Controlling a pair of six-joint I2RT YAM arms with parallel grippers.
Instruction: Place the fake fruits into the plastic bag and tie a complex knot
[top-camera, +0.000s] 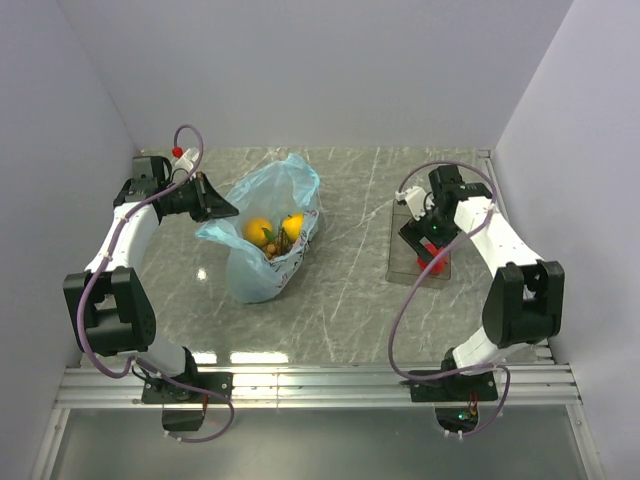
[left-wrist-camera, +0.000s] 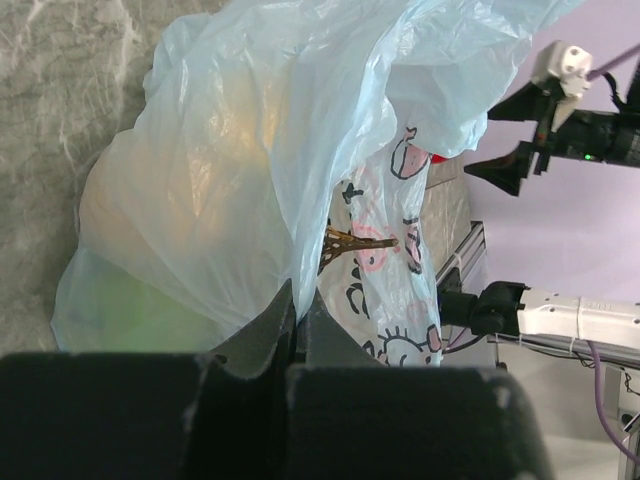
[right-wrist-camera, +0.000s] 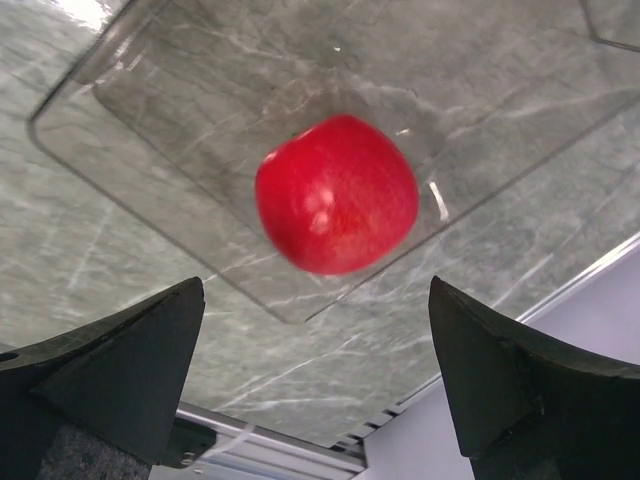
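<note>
Black fingers of the left gripper (left-wrist-camera: 295, 300), nearest the left wrist camera, are pressed together and clamped on a fold of the thin, crinkly, translucent light-blue plastic bag (left-wrist-camera: 250, 150) with pink-and-dark cartoon print. In the top view this gripper (top-camera: 215, 207) meets the left edge of the bag (top-camera: 262, 275). The bag stands open-mouthed on the grey marbled desk (top-camera: 350, 300), left of centre. Inside its mouth lie two glossy yellow-orange round fruits (top-camera: 258, 230), side by side, with a small brown bunch (top-camera: 272, 243) just in front of them. The left wrist view shows a brown stalk (left-wrist-camera: 355, 242) against the printed film and a dim green mass (left-wrist-camera: 130, 300) through the film at lower left, too faint to identify. At right, a glossy red round fruit (right-wrist-camera: 337, 193) rests in a clear rectangular plastic tray (right-wrist-camera: 150, 130) lying flat on the desk, well apart from the bag. The right gripper (right-wrist-camera: 315, 300) hangs above it with fingers wide apart, one to each side of the fruit and clear of it. The top view places that gripper (top-camera: 432, 255) over the near end of the tray (top-camera: 400, 225).
</note>
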